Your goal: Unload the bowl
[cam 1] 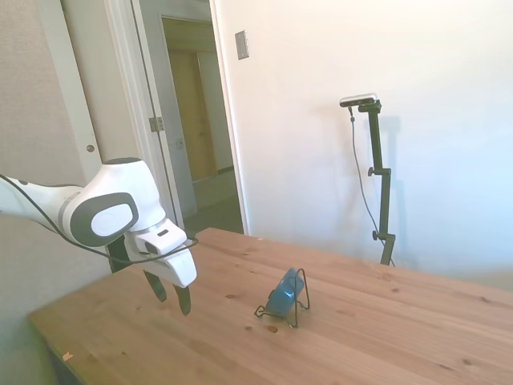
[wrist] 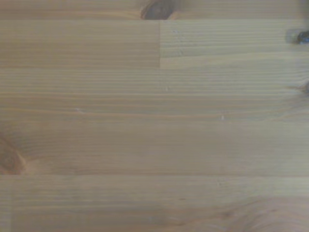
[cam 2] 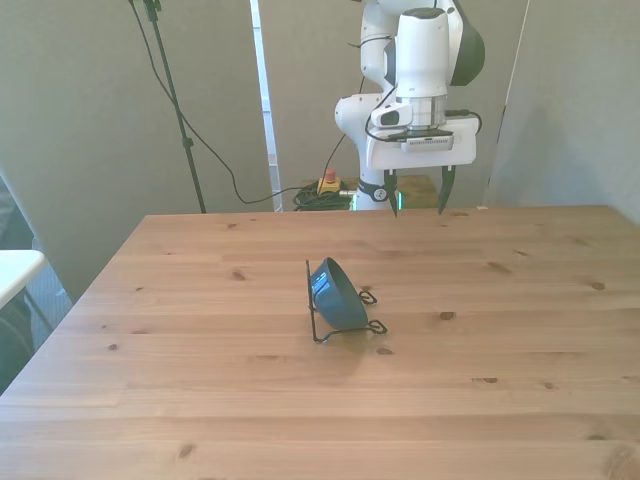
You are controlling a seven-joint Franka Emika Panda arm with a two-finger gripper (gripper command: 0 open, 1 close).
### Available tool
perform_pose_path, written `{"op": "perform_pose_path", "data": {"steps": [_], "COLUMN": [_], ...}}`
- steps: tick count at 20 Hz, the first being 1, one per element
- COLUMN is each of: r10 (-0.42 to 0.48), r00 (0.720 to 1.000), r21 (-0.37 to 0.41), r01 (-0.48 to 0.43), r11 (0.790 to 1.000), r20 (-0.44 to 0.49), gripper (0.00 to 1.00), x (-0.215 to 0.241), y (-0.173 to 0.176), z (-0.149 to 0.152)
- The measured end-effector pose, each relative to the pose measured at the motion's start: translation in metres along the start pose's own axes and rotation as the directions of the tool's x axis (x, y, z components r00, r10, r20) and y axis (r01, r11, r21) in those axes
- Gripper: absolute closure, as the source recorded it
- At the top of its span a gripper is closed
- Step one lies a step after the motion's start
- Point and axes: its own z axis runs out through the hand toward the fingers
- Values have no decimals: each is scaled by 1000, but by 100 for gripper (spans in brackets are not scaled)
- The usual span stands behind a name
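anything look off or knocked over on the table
Nothing stands out. The bowl stands on edge, propped in its wire stand near the table's middle, as a rack holds it, not tipped or spilled. The tool hangs open above the table, apart from the bowl.

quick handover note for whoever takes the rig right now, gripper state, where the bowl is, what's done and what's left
Gripper: open, empty, hanging above the table's far side, away from the bowl.
Bowl: teal, standing on edge in the thin black wire stand near the middle of the table, its opening facing the front view's right.
Wrist view shows only bare wood.
Done: nothing yet; the bowl sits in the stand.
Left: approach the bowl, grasp it, lift it out of the stand and set it on the table.
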Motion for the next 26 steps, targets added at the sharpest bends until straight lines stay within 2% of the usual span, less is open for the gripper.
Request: {"op": "perform_pose_path", "data": {"steps": [4, 9, 13, 17, 21, 26], "r10": [-5, 123, 276, 372, 431, 476], "r00": [999, 986, 939, 886, 835, 800], "r21": [-6, 26, 39, 20, 8, 2], "r01": [4, -120, -274, -382, -456, -510], "r11": [1000, 992, 961, 924, 890, 860], "r20": [-37, -111, -207, -279, -342, -366], "gripper": [0, 0, 0, 0, 0, 0], "x": [9, 44, 85, 119, 141, 166], "y": [-5, -29, -30, -25, -30, -27], "z": [-6, -21, -29, -23, -8, 5]}}
